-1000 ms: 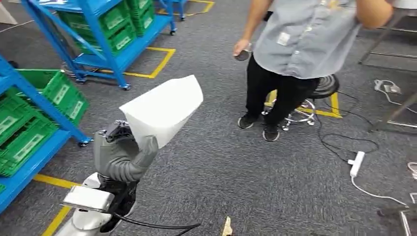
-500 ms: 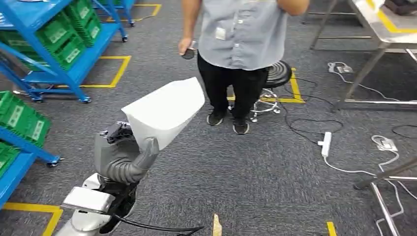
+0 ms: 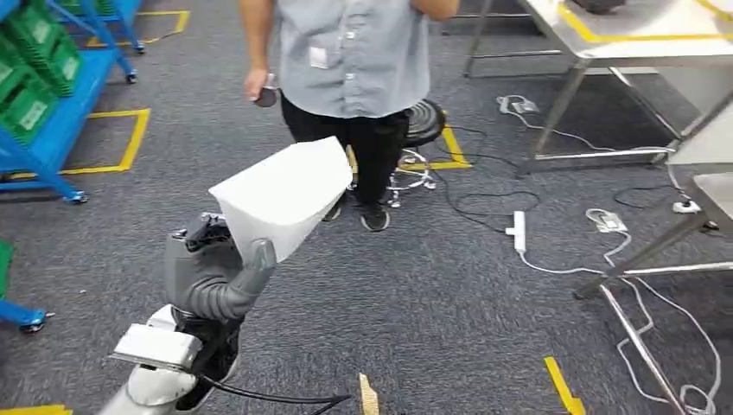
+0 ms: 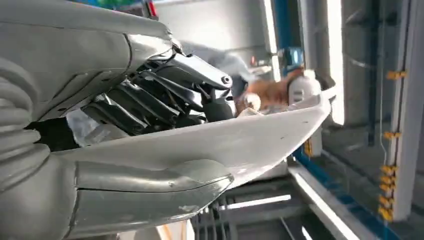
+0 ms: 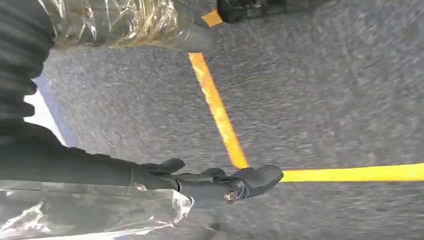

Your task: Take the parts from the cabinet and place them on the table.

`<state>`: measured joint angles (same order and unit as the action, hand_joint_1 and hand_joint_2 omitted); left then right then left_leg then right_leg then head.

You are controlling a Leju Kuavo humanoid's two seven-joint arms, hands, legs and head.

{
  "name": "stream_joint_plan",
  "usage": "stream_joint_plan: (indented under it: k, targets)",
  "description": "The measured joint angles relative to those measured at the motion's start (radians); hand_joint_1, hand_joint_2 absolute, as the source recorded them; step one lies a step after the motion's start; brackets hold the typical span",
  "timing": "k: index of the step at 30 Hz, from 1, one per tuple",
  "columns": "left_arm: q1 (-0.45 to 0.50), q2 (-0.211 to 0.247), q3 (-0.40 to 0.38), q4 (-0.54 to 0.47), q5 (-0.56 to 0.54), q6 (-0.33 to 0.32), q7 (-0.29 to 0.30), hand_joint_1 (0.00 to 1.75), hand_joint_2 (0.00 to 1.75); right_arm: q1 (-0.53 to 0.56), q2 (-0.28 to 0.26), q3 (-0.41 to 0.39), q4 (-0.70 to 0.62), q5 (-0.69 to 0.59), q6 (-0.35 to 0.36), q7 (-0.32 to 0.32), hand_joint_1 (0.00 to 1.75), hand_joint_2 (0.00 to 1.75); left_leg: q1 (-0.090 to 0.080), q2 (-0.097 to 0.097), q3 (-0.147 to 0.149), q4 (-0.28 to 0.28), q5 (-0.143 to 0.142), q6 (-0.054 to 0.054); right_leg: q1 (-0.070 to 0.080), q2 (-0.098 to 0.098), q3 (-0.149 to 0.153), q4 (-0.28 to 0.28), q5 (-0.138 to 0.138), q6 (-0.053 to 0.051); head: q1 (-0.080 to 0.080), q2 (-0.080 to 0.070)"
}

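Grey carpet (image 3: 415, 303) runs under everything, crossed by yellow tape lines (image 3: 562, 385) and loose white cables (image 3: 640, 303). Low in the head view, the left hand (image 3: 212, 277) holds a white part (image 3: 281, 199) — thumb pressed on one face, dark fingers (image 4: 165, 95) curled against the other, as the left wrist view shows. The part tilts up and away from the hand, and its far end hides part of the legs of a person (image 3: 350, 69) standing beyond it, whose head is cut off by the frame. Ahead and to the right of the hand stands a metal table (image 3: 622, 39), only partly in frame. Blue racks (image 3: 52, 138) with green bins (image 3: 26, 108) lie to its left. The right hand (image 5: 220, 182) hangs over the carpet — whether its fingers are spread or curled is hard to make out.
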<state>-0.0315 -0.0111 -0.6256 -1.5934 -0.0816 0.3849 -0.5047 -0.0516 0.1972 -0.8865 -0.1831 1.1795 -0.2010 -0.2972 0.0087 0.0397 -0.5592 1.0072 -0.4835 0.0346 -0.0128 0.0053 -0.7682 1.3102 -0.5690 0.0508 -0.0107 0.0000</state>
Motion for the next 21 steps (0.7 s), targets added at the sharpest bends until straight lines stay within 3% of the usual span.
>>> stream_joint_plan:
  k: [1, 2, 3, 4, 5, 8, 9, 10, 11, 12, 14, 15, 16, 18, 19, 20, 21]
  targets:
    - [0.000, 0.000, 0.000, 0.000, 0.001, 0.000, 0.000, 1.75, 1.75, 0.002, 0.000, 0.000, 0.000, 0.000, 0.000, 0.000, 0.00, 1.75, 0.000, 0.014, 0.002, 0.000, -0.002, -0.002, 0.000, -0.005, 0.033, -0.060, 0.036, -0.001, 0.000, 0.000]
    - [0.000, 0.000, 0.000, 0.000, 0.002, -0.001, 0.000, 1.75, 1.75, 0.001, -0.001, 0.000, 0.000, 0.000, 0.000, 0.000, 0.00, 1.75, 0.000, 0.025, 0.004, 0.000, -0.004, -0.005, 0.001, -0.017, 0.084, -0.151, 0.078, -0.003, 0.000, 0.000]
    - [-0.001, 0.000, 0.000, 0.000, 0.003, -0.002, 0.000, 1.75, 1.75, 0.000, -0.002, 0.000, 0.000, 0.000, 0.000, 0.000, 0.00, 1.75, 0.000, 0.035, 0.008, 0.000, -0.007, -0.008, 0.003, -0.047, 0.138, -0.243, 0.111, -0.007, 0.000, 0.000]
    - [-0.001, 0.000, 0.001, 0.000, 0.005, -0.002, 0.000, 1.75, 1.75, -0.004, -0.002, 0.000, 0.000, 0.000, 0.000, 0.001, 0.00, 1.75, -0.006, 0.044, 0.011, 0.001, -0.011, -0.014, 0.013, -0.104, 0.166, -0.296, 0.099, -0.009, 0.001, 0.000]
    - [-0.002, 0.000, 0.001, 0.000, 0.006, -0.002, -0.001, 1.75, 1.75, -0.007, -0.002, 0.000, 0.000, 0.000, 0.001, 0.000, 0.00, 1.75, -0.011, 0.052, 0.010, 0.003, -0.015, -0.020, 0.016, -0.092, 0.176, -0.300, 0.102, -0.023, -0.002, 0.000]
    - [0.001, -0.002, 0.001, -0.002, 0.012, 0.007, -0.015, 1.75, 1.75, -0.001, -0.002, 0.005, 0.000, 0.000, 0.001, 0.001, 0.00, 1.75, -0.010, 0.081, 0.017, 0.000, -0.015, -0.031, 0.021, -0.059, 0.166, -0.299, 0.105, -0.037, -0.002, 0.000]
    - [0.001, -0.004, 0.002, -0.005, 0.018, 0.012, -0.022, 1.75, 1.75, 0.000, -0.002, 0.006, 0.000, 0.000, 0.001, 0.002, 0.00, 1.75, -0.007, 0.087, 0.018, 0.003, -0.024, -0.039, 0.012, -0.046, 0.175, -0.308, 0.111, -0.047, -0.001, 0.000]
    - [0.002, -0.004, 0.005, -0.008, 0.024, 0.019, -0.027, 1.75, 1.75, 0.001, -0.002, 0.006, 0.000, 0.000, 0.001, 0.002, 0.00, 1.75, -0.004, 0.041, 0.017, 0.024, -0.043, -0.044, 0.011, -0.034, 0.176, -0.309, 0.112, -0.051, -0.005, 0.000]
    - [0.005, -0.003, 0.008, -0.011, 0.030, 0.023, -0.032, 1.75, 1.75, 0.000, -0.003, 0.006, 0.000, 0.000, 0.000, 0.002, 0.00, 1.75, -0.001, 0.000, -0.008, 0.083, -0.080, -0.046, 0.010, -0.023, 0.177, -0.309, 0.112, -0.057, -0.010, 0.000]
    - [0.010, -0.002, 0.012, -0.012, 0.034, 0.025, -0.035, 1.75, 1.75, -0.002, -0.003, 0.006, 0.000, 0.000, 0.000, 0.002, 0.00, 1.75, 0.001, -0.020, -0.046, 0.164, -0.119, -0.047, 0.010, -0.008, 0.177, -0.309, 0.112, -0.059, -0.011, 0.000]
    - [0.019, -0.001, 0.017, -0.012, 0.039, 0.028, -0.036, 1.75, 1.75, 0.000, -0.003, 0.006, 0.000, 0.000, 0.001, 0.002, 0.00, 1.75, 0.000, -0.030, -0.120, 0.303, -0.167, -0.048, 0.011, 0.022, 0.176, -0.307, 0.111, -0.061, -0.012, 0.000]
    - [0.022, 0.000, 0.021, -0.012, 0.039, 0.028, -0.036, 1.75, 1.75, 0.002, -0.003, 0.006, 0.000, 0.000, 0.001, 0.002, 0.00, 1.75, 0.000, -0.030, -0.131, 0.313, -0.155, -0.047, 0.012, 0.037, 0.177, -0.307, 0.111, -0.061, -0.011, 0.000]
    - [0.022, 0.000, 0.023, -0.012, 0.040, 0.029, -0.037, 1.75, 1.75, 0.003, -0.003, 0.006, 0.000, 0.000, 0.001, 0.002, 0.00, 1.75, 0.000, -0.031, -0.120, 0.278, -0.116, -0.044, 0.013, 0.053, 0.177, -0.306, 0.111, -0.061, -0.011, 0.000]
    - [0.022, -0.001, 0.025, -0.014, 0.042, 0.031, -0.038, 1.75, 1.75, 0.002, -0.003, 0.006, 0.000, 0.000, 0.001, 0.002, 0.00, 1.75, 0.000, -0.054, -0.051, 0.118, -0.015, -0.034, 0.012, 0.083, 0.179, -0.304, 0.112, -0.059, -0.011, 0.000]
    - [0.022, -0.001, 0.027, -0.015, 0.046, 0.032, -0.040, 1.75, 1.75, 0.002, -0.002, 0.006, 0.000, 0.000, 0.001, 0.002, 0.00, 1.75, 0.002, -0.104, -0.017, 0.041, 0.016, -0.029, 0.009, 0.093, 0.178, -0.304, 0.113, -0.057, -0.011, 0.000]
    - [0.024, -0.001, 0.029, -0.016, 0.048, 0.033, -0.042, 1.75, 1.75, 0.000, -0.002, 0.006, 0.000, 0.000, 0.001, 0.002, 0.00, 1.75, 0.007, -0.128, -0.007, 0.013, 0.004, -0.024, 0.015, 0.106, 0.172, -0.297, 0.112, -0.050, -0.010, 0.000]
    - [0.025, -0.001, 0.030, -0.016, 0.051, 0.034, -0.047, 1.75, 1.75, 0.000, -0.002, 0.006, 0.000, 0.000, 0.001, 0.000, 0.00, 1.75, 0.003, -0.121, -0.007, 0.011, 0.003, -0.027, 0.009, 0.118, 0.165, -0.298, 0.116, -0.043, -0.011, 0.000]
